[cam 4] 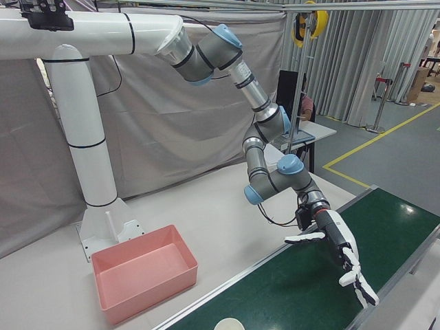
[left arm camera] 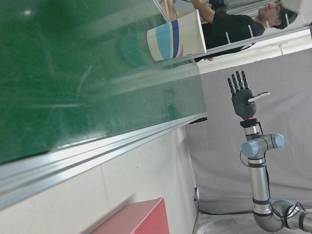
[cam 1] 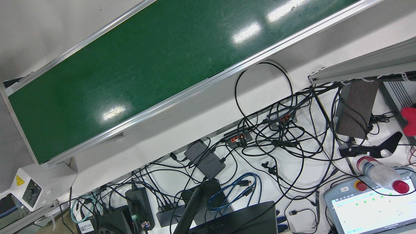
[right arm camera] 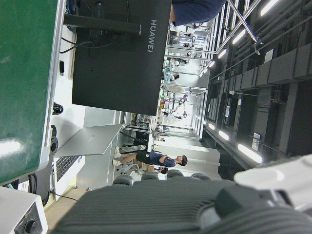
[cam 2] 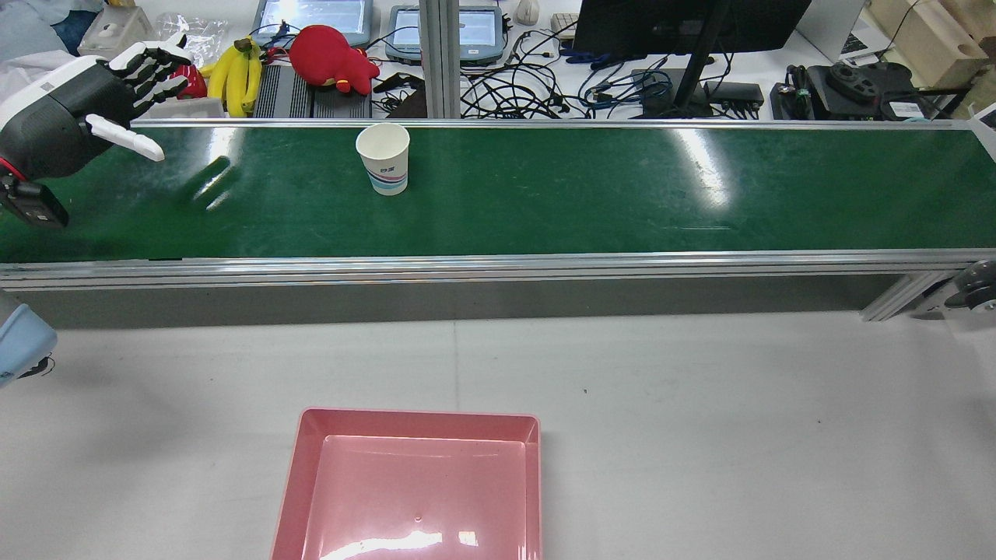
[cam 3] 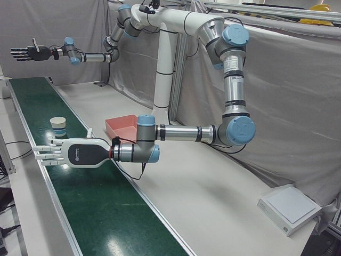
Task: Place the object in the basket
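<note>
On the table nearest you, the pink basket (cam 2: 416, 482) sits empty: nothing of your task is done yet.

Beyond it, on the green conveyor belt (cam 2: 622, 194), the paper cup (cam 2: 384, 158) stands upright about midway between the belt's rails, untouched. Your left robot hand (cam 2: 117, 93) hovers over the belt's left end, fingers spread and holding nothing, well apart from the cup. Your right robot hand (cam 3: 26, 53) hangs high over the belt's far end, likewise spread and empty. Left for you, by the look of it: reach the cup, grasp it, carry it back across the belt's near rail and set it in the basket.
</note>
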`<action>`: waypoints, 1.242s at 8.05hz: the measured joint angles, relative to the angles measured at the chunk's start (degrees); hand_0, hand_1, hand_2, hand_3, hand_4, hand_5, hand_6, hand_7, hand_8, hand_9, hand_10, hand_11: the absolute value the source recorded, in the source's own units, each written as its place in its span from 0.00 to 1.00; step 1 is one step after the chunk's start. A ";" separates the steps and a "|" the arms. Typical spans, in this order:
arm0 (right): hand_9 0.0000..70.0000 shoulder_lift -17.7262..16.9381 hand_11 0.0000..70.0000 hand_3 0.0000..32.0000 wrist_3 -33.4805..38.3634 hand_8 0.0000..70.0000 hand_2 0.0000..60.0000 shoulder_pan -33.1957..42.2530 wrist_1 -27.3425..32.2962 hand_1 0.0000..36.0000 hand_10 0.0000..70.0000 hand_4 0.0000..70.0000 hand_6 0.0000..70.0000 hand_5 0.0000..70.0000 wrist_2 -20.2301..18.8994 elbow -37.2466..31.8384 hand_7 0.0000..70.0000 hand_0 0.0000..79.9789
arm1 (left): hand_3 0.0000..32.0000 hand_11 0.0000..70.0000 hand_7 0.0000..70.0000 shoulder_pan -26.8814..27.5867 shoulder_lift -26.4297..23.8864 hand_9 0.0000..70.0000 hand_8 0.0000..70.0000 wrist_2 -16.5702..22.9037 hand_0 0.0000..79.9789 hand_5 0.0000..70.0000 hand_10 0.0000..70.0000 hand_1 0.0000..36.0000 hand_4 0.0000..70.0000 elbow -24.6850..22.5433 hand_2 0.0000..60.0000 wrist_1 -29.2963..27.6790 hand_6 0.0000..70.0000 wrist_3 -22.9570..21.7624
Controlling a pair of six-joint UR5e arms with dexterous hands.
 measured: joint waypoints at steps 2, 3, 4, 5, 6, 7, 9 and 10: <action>0.00 0.00 0.00 0.00 0.00 0.00 0.00 0.00 0.00 0.00 0.00 0.00 0.00 0.00 0.00 0.00 0.00 0.00 | 0.16 0.10 0.01 0.04 0.19 0.00 0.00 0.00 0.69 0.60 0.05 0.34 0.00 -0.37 0.00 0.75 0.02 0.09; 0.00 0.00 0.00 0.00 -0.01 0.00 0.00 0.00 0.00 0.00 0.00 0.00 0.00 0.00 0.00 0.00 0.00 0.00 | 0.16 0.10 0.01 -0.07 0.44 0.00 0.00 -0.03 0.69 0.60 0.05 0.34 0.00 -0.36 0.00 0.95 0.02 0.23; 0.00 0.00 0.00 0.00 0.00 0.00 0.00 0.00 0.00 0.00 0.00 0.00 0.00 0.00 0.00 0.00 0.00 0.00 | 0.16 0.10 0.01 -0.42 0.56 0.00 0.00 -0.06 0.69 0.60 0.05 0.34 0.00 -0.45 0.00 1.04 0.02 0.21; 0.00 0.00 0.00 0.00 0.02 0.00 0.00 0.00 0.00 0.00 0.00 0.00 0.00 0.00 0.00 0.00 0.00 0.00 | 0.16 0.10 0.01 -0.82 0.58 0.00 0.00 -0.05 0.69 0.60 0.05 0.34 0.00 -0.53 0.00 1.08 0.02 0.15; 0.00 0.00 0.00 0.00 0.00 0.00 0.00 0.00 0.00 0.00 0.00 0.00 0.00 0.00 0.00 0.00 0.00 0.00 | 0.16 0.10 0.01 -1.09 0.60 0.00 0.00 -0.02 0.69 0.60 0.05 0.34 0.00 -0.60 0.00 1.09 0.02 0.14; 0.00 0.00 0.00 0.00 0.00 0.00 0.00 0.00 0.00 0.00 0.00 0.00 0.00 0.00 0.00 0.00 0.00 0.00 | 0.16 0.10 0.01 -1.06 0.65 0.00 0.00 -0.01 0.69 0.60 0.05 0.34 0.00 -0.68 0.00 1.13 0.02 0.28; 0.00 0.00 0.00 0.00 -0.04 0.00 0.00 0.00 0.00 0.00 0.00 0.00 0.00 0.00 0.00 0.00 0.00 0.00 | 0.16 0.10 0.01 -0.80 0.66 0.00 0.00 0.30 0.69 0.60 0.05 0.34 0.00 -1.09 0.00 1.73 0.02 0.45; 0.00 0.00 0.00 0.00 -0.04 0.00 0.00 0.00 0.00 0.00 0.00 0.00 0.00 0.00 0.00 0.00 0.00 0.00 | 0.16 0.10 0.01 -0.59 0.65 0.00 0.00 0.57 0.69 0.60 0.05 0.34 0.00 -1.36 0.00 2.11 0.02 0.48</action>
